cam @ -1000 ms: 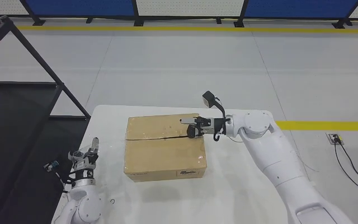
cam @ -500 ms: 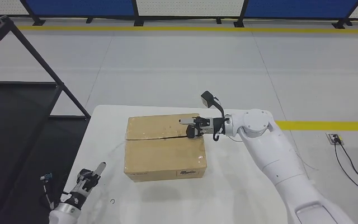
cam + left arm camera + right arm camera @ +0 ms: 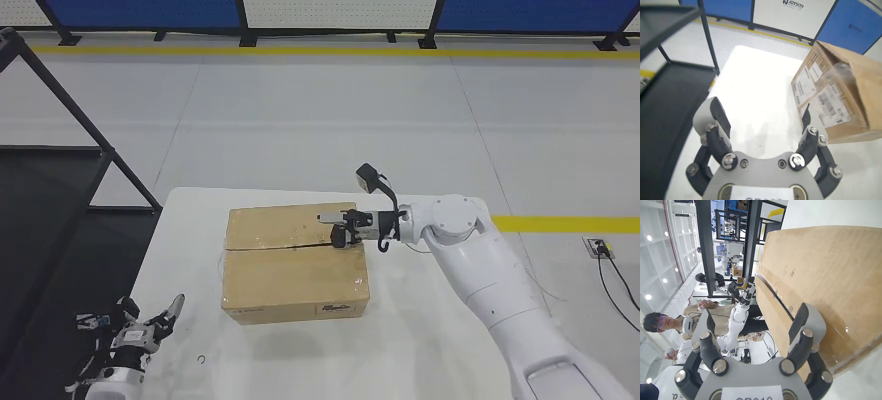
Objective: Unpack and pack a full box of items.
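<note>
Hovering over the box (image 3: 295, 268) seam: right gripper (image 3: 338, 227) (spread).

- Box (image 3: 863, 79), end face: white labels (image 3: 811, 83) with lines of print and barcodes; one carries a short number along its edge.
- Box, long side: one small label (image 3: 338, 306), too small to read.
- Box top: handwritten mark (image 3: 788, 273) beside the taped seam (image 3: 772, 291); small round stamp (image 3: 790, 309).
- White panel (image 3: 787, 19): dark logo (image 3: 793, 4) with wordmark.
- Blue panel (image 3: 863, 15): faint logo (image 3: 855, 28).
- Left gripper (image 3: 761, 108) and right gripper (image 3: 755, 313): white sticker (image 3: 759, 193) on each base plate, characters cut off.
</note>
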Motion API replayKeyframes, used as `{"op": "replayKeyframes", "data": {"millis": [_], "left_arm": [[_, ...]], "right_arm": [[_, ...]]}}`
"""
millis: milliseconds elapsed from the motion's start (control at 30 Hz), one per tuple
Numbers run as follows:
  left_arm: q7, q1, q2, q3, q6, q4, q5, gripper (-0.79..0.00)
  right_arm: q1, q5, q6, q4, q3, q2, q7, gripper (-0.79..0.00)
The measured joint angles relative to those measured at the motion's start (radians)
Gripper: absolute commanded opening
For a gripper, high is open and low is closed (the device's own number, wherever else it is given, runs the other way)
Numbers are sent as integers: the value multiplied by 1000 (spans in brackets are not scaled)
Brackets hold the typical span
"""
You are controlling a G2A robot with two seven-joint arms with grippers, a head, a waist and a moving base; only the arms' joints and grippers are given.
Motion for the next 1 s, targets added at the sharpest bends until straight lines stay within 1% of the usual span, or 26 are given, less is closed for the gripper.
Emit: {"op": "replayKeyframes", "data": {"millis": [33,100,200,333,367,433,500,633,733,900,1000], "left_arm": [[54,-9,-2,18,-13,14,48,0],[106,-17,-5,29,-12,19,58,0],[104,-17,-6,28,-8,18,15,0],[106,-19,-5,29,-7,19,26,0],[116,-21,-4,33,1,24,49,0],[164,-28,-2,56,16,50,159,0],[208,-38,0,78,-5,81,248,0],[262,-63,2,93,-49,121,296,0],[262,-96,1,113,-64,150,295,0],[234,-155,-1,148,-120,195,281,0],[225,-183,-2,157,-103,216,286,0]], "right_arm": [[-1,0,0,0,0,0,0,0],[-2,0,0,-1,0,0,0,0],[-4,-1,2,-4,0,1,1,0],[-6,-3,2,-11,-3,1,1,0],[-6,-4,3,-12,-4,1,1,0],[-6,-7,5,-15,-6,1,1,0],[-7,-8,5,-15,-5,1,0,0],[-9,-8,6,-16,-3,3,-3,0],[-10,-7,5,-17,-2,3,-2,0],[-12,-7,3,-15,-1,4,-2,0],[-13,-7,2,-14,3,6,-3,0]]}}
